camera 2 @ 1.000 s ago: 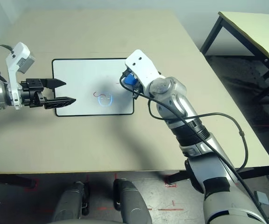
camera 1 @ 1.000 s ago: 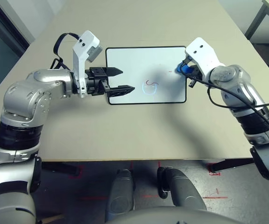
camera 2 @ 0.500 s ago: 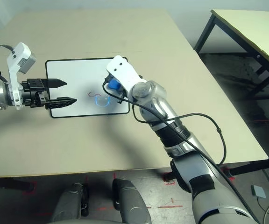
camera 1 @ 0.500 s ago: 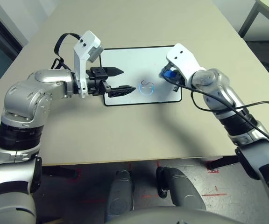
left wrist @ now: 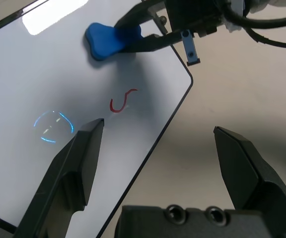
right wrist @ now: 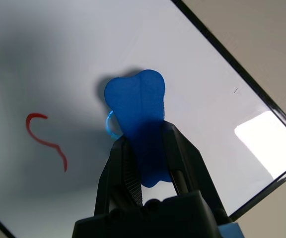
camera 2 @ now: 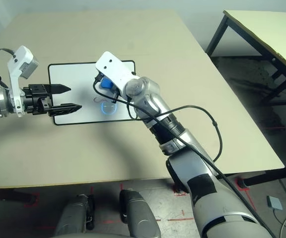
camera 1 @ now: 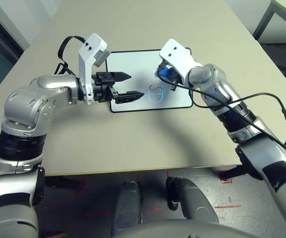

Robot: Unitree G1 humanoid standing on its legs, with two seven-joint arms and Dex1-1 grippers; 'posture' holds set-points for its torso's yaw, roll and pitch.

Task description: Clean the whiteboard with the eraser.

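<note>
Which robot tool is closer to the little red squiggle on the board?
The right tool, holding the blue eraser just beside the red squiggle. The left tool hovers open over the whiteboard's left edge, farther away.

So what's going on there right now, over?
Right pincer shut on eraser, over whiteboard. Left pincer open. Red squiggle unwiped.

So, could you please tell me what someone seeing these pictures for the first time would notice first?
Probably the bright blue eraser, pinched between the right gripper's black fingers and held over the whiteboard in the middle of the table. Next come the marks near it on the board: a red squiggle and a light blue circle. The left gripper hangs open over the board's left edge, holding nothing.
</note>
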